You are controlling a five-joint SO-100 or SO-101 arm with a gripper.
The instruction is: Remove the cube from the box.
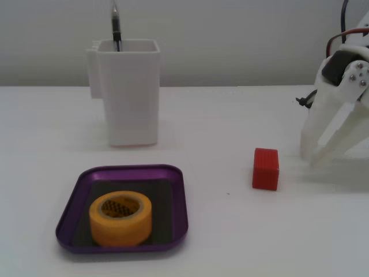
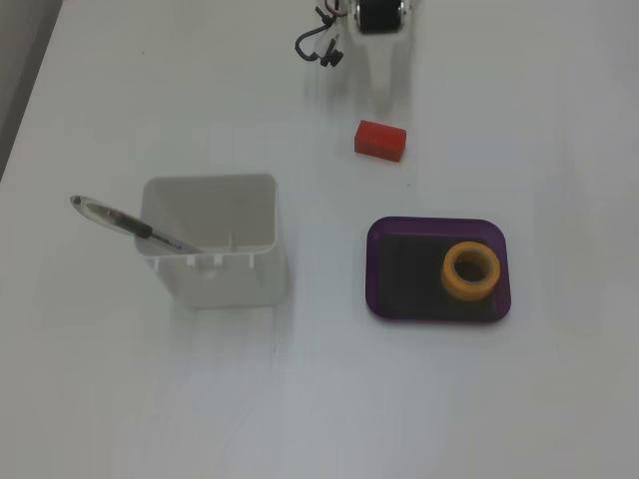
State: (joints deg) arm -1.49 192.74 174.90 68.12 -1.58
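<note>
The red cube (image 1: 265, 168) (image 2: 380, 140) stands on the bare white table, outside the purple box (image 1: 124, 169) (image 2: 374, 269) and well apart from it. Only a yellow tape roll (image 1: 120, 219) (image 2: 471, 271) lies in the box. My white gripper (image 1: 310, 160) (image 2: 384, 95) points down at the table a short way from the cube, on its right in the front fixed view and above it in the fixed view from above. Its fingertips are close together, hold nothing and do not touch the cube.
A tall white container (image 1: 130, 98) (image 2: 215, 269) holding a pen (image 1: 116, 26) (image 2: 130, 225) stands behind the box in the front view. A dark cable (image 2: 319, 45) hangs near the top of the gripper.
</note>
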